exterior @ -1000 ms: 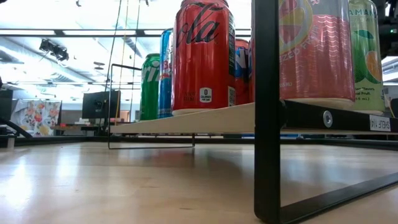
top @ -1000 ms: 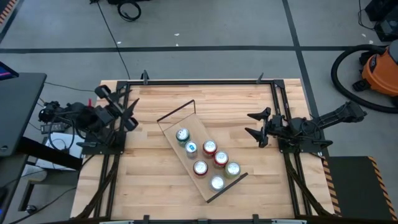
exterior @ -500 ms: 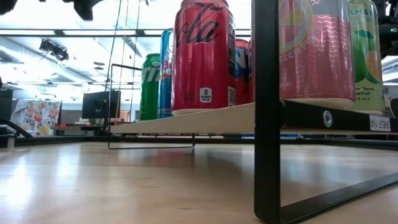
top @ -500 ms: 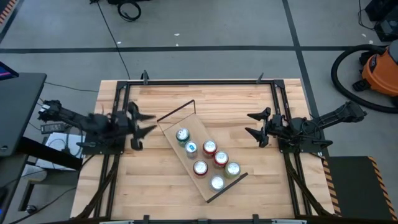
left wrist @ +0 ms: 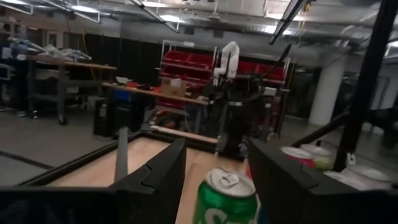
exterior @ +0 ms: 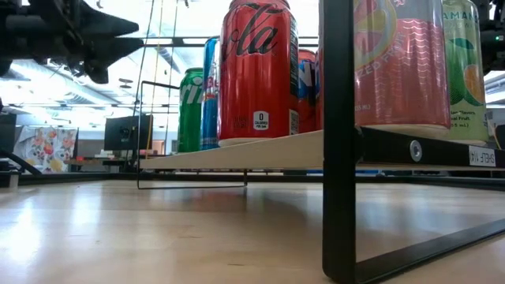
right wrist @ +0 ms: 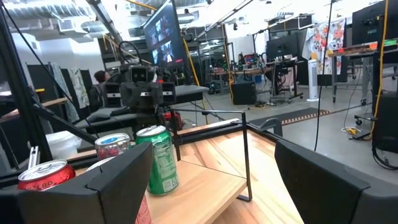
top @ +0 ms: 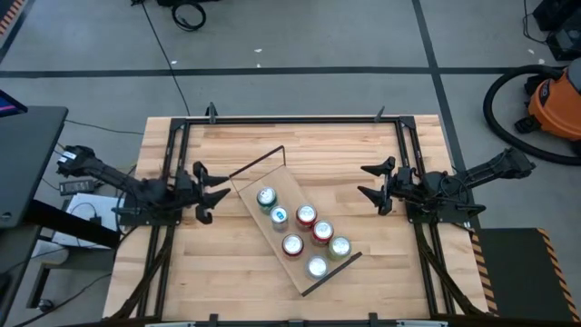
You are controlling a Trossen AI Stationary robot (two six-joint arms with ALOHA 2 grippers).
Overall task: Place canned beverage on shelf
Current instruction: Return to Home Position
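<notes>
The left gripper [top: 211,193] hangs with its dark, angular fingers partly open and nothing between them, just off the shelf's nearer end. In its wrist view the gap between the fingers [left wrist: 155,180] frames the silvery top of a green can [left wrist: 227,199]. Across the table the right gripper [top: 368,182] is splayed wider and holds nothing, standing apart from the shelf's long edge. Between the two lies the shelf [top: 289,195], a long, flat, pale wood board with a smooth face and a thin black wire loop rising at each end. Its long axis runs on a slant across the slatted wooden tabletop [top: 227,272], from the high view's upper left down to its lower right. Seven cylindrical metal cans stand upright on the board, their round tops facing up, in two loose rows along its length. From table height a glossy red cola can [exterior: 258,75] rests on the board's raised edge, to the left of a black frame post [exterior: 339,142].
</notes>
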